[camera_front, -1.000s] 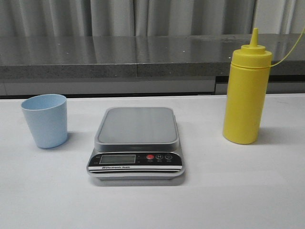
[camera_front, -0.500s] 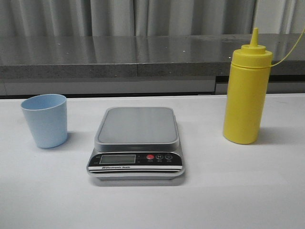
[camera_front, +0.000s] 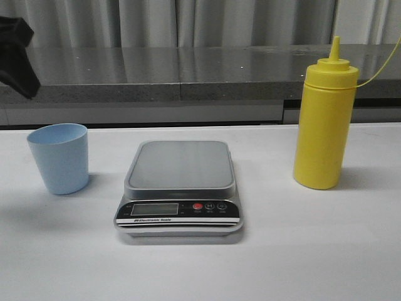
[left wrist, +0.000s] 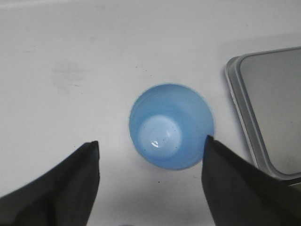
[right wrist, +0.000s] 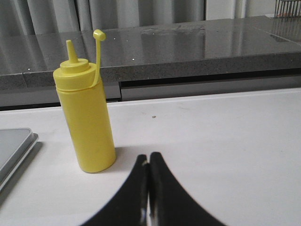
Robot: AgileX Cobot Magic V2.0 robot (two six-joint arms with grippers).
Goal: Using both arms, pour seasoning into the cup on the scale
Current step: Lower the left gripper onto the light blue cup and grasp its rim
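Note:
The pale blue cup (camera_front: 59, 158) stands upright on the white table, left of the scale (camera_front: 180, 188). The yellow seasoning bottle (camera_front: 324, 119) stands upright to the right of the scale, its cap off and hanging on its strap. My left gripper (left wrist: 151, 143) is open and hovers above the cup (left wrist: 171, 126), looking down into it; the cup looks empty. Only a black part of the left arm (camera_front: 15, 53) shows at the front view's top left. My right gripper (right wrist: 149, 157) is shut and empty, low over the table, apart from the bottle (right wrist: 87, 117).
A grey stone counter (camera_front: 188, 72) runs along the back of the table, with curtains behind it. The scale's platform (left wrist: 275, 117) lies right beside the cup in the left wrist view, and its corner (right wrist: 14, 148) shows in the right wrist view.
The left arm has come into the front view at the top left, above the cup. The cup, scale and bottle have not moved.

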